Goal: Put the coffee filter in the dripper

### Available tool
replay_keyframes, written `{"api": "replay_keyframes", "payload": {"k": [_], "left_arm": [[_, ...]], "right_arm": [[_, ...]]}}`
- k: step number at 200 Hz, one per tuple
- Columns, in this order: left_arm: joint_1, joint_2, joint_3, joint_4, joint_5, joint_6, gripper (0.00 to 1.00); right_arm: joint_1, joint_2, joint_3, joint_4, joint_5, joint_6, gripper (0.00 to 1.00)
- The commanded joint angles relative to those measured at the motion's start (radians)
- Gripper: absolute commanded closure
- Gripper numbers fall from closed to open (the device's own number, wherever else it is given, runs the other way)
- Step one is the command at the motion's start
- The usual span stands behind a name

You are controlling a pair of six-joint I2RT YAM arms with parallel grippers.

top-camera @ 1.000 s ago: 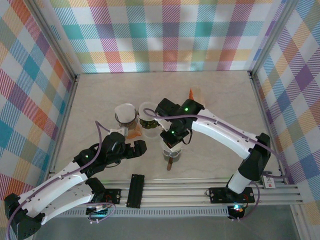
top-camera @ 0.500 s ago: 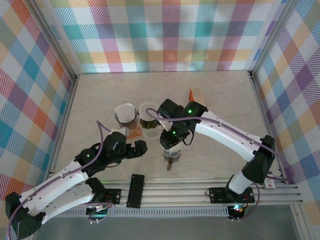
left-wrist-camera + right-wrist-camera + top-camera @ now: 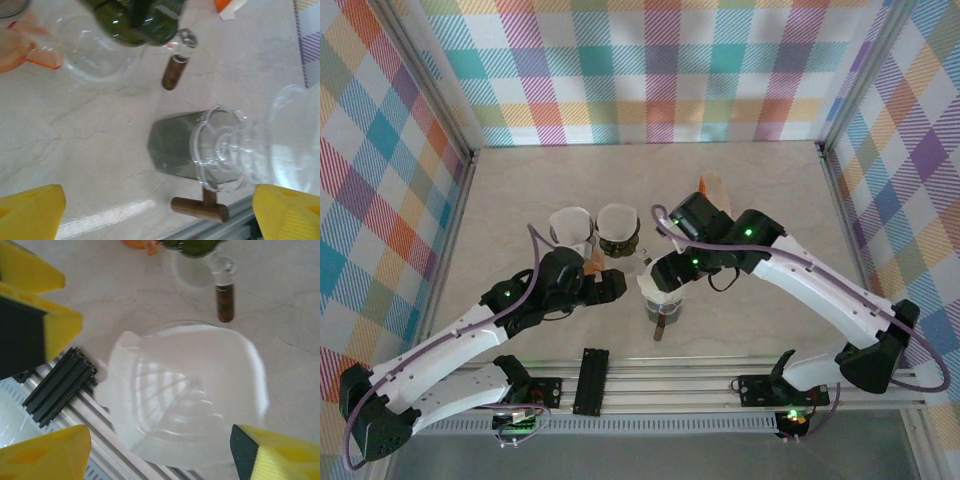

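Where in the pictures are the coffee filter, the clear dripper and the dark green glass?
coffee filter point(image 3: 190, 385), right wrist view, on its pleated white middle.
clear dripper point(image 3: 222, 150), left wrist view, on its ringed glass base.
dark green glass point(image 3: 140, 20), left wrist view, on its dark body.

Pale, marble-veined beige tabletop point(image 3: 520, 190). Near its middle, a dark green glass dripper point(image 3: 617, 238), upright. Close beside the green dripper on the left, a brownish glass cup with a white paper rim point(image 3: 570, 228). In front and slightly left, an orange plastic piece point(image 3: 590, 263), partly hidden. In front and slightly right, a clear glass dripper with a wooden handle point(image 3: 662, 318). Behind and to the right, well apart, a small orange-and-white object point(image 3: 712, 187).
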Motion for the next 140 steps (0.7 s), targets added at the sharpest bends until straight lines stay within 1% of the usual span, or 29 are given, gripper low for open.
{"api": "replay_keyframes", "payload": {"k": [1, 14, 26, 36, 61, 72, 84, 116, 140], "left_arm": [[-0.007, 0.072, 0.077, 0.058, 0.074, 0.055, 0.16], [-0.013, 0.111, 0.106, 0.069, 0.091, 0.068, 0.28], [-0.02, 0.135, 0.127, 0.064, 0.092, 0.077, 0.4], [-0.023, 0.148, 0.134, 0.064, 0.093, 0.084, 0.45], [-0.026, 0.16, 0.13, 0.083, 0.105, 0.086, 0.47], [-0.028, 0.164, 0.121, 0.098, 0.11, 0.084, 0.47], [-0.029, 0.169, 0.112, 0.116, 0.116, 0.078, 0.5], [-0.027, 0.184, 0.091, 0.139, 0.112, 0.07, 0.52], [-0.027, 0.188, 0.084, 0.138, 0.096, 0.07, 0.53]], "right_arm": [[-0.05, -0.021, -0.048, 0.04, 0.01, 0.02, 0.25], [-0.063, -0.031, -0.069, 0.05, 0.012, 0.015, 0.29], [-0.067, -0.037, -0.077, 0.055, 0.013, 0.009, 0.36], [-0.067, -0.039, -0.084, 0.056, 0.014, 0.003, 0.42], [-0.067, -0.027, -0.1, 0.058, 0.023, -0.016, 0.58], [-0.067, -0.021, -0.104, 0.062, 0.026, -0.021, 0.63], [-0.067, -0.017, -0.107, 0.067, 0.028, -0.027, 0.68], [-0.067, 0.005, -0.112, 0.07, 0.034, -0.038, 0.76], [-0.067, 0.012, -0.122, 0.076, 0.034, -0.039, 0.79]]}}
